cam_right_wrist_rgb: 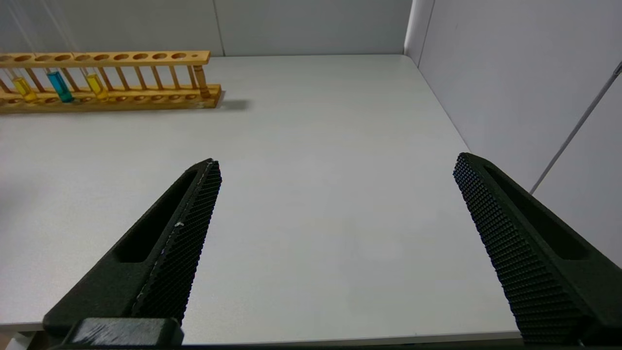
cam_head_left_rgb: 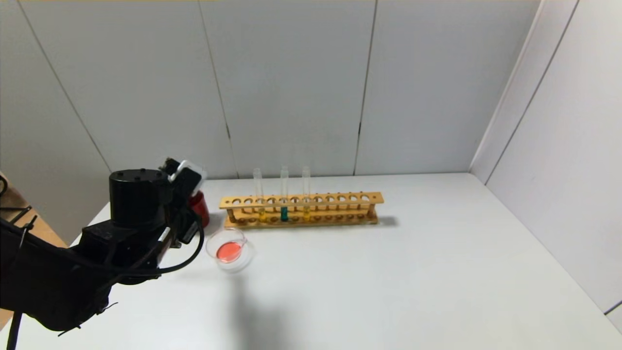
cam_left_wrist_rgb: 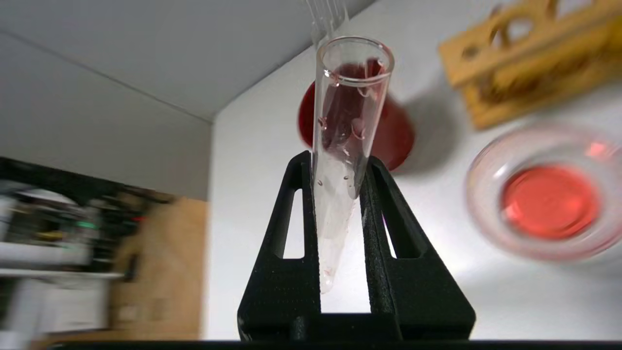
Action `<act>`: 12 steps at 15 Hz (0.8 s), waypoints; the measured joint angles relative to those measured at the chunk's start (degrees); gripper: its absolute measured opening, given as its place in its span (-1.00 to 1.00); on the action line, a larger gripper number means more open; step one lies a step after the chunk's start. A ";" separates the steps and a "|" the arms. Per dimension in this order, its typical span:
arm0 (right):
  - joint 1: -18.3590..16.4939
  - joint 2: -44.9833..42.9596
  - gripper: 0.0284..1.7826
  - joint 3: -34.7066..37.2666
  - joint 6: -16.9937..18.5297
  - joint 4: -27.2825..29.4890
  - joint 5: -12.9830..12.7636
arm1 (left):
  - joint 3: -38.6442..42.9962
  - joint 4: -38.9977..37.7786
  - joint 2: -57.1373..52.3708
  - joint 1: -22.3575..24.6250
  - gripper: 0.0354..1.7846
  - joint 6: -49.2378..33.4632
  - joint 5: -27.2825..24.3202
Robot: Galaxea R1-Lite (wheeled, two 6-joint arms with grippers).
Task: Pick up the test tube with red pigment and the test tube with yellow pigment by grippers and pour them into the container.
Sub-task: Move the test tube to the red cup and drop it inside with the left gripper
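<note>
The left gripper (cam_left_wrist_rgb: 336, 167) is closed around a glass test tube (cam_left_wrist_rgb: 342, 146), which is almost empty, with only some red drops on its inside wall. The gripper hangs at the left side of the table (cam_head_left_rgb: 388, 272), near the red cup (cam_head_left_rgb: 199, 208) and just left of the dish (cam_head_left_rgb: 230, 250). This dish stands in front of the left end of the wooden rack (cam_head_left_rgb: 301, 209) and holds a pool of red liquid. In the rack stand three tubes: a yellow tube (cam_head_left_rgb: 260, 197), a teal tube (cam_head_left_rgb: 284, 194) and a second yellow tube (cam_head_left_rgb: 306, 194). The right gripper (cam_right_wrist_rgb: 335, 184) is wide open and holds nothing, above the bare right part of the table, well apart from the rack.
</note>
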 joint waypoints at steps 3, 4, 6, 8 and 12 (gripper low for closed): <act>0.00 0.00 0.96 0.00 0.00 0.02 -0.02 | -3.17 0.24 -0.16 1.80 -0.69 -10.15 -0.33; 0.00 0.00 0.96 0.00 0.00 0.02 -0.02 | -4.66 0.20 0.01 3.15 -0.69 -11.93 -0.60; 0.00 0.00 0.96 0.00 0.00 0.02 0.00 | -7.94 0.24 0.50 6.57 -0.69 -15.42 -3.22; 0.00 0.00 0.96 0.00 -0.01 0.02 -0.02 | -10.31 0.94 0.87 9.90 -0.69 -16.98 -7.74; 0.00 0.00 0.96 0.00 0.00 0.02 -0.02 | -15.77 3.78 3.45 12.80 -0.69 -22.16 -12.76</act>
